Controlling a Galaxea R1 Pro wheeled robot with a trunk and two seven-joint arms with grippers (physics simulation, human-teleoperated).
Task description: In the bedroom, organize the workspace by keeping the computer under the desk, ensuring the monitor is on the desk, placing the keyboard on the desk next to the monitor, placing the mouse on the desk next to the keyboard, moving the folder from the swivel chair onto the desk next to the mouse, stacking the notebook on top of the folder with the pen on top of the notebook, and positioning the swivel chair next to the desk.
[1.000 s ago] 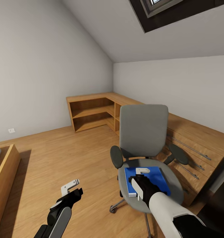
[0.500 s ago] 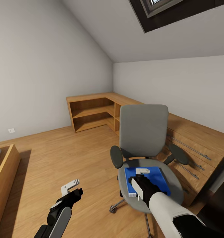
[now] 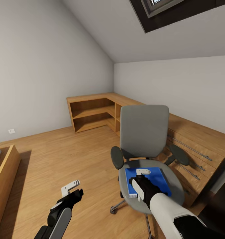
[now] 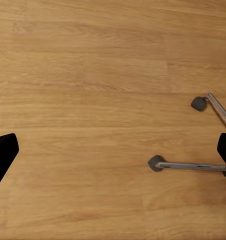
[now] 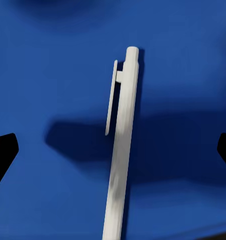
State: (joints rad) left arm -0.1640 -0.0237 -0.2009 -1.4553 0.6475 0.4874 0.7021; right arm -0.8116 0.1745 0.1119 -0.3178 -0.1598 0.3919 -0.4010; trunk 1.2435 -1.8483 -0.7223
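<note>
The grey swivel chair (image 3: 144,129) stands in front of me with a blue flat book-like item (image 3: 159,181) on its seat; I cannot tell whether it is the notebook or the folder. My right gripper (image 3: 139,180) hovers open just above that blue cover. In the right wrist view a white pen (image 5: 120,150) lies on the blue surface (image 5: 53,75), between the spread black fingertips (image 5: 3,150) of the right gripper (image 5: 113,156). My left gripper (image 3: 64,196) hangs open over the wooden floor (image 4: 93,100), holding nothing.
An L-shaped wooden shelf unit (image 3: 92,109) runs along the far corner, and a low drawer unit (image 3: 192,146) sits behind the chair. The chair's casters (image 4: 155,162) rest on the floor near my left gripper. A wooden bed frame (image 3: 3,172) is at the left.
</note>
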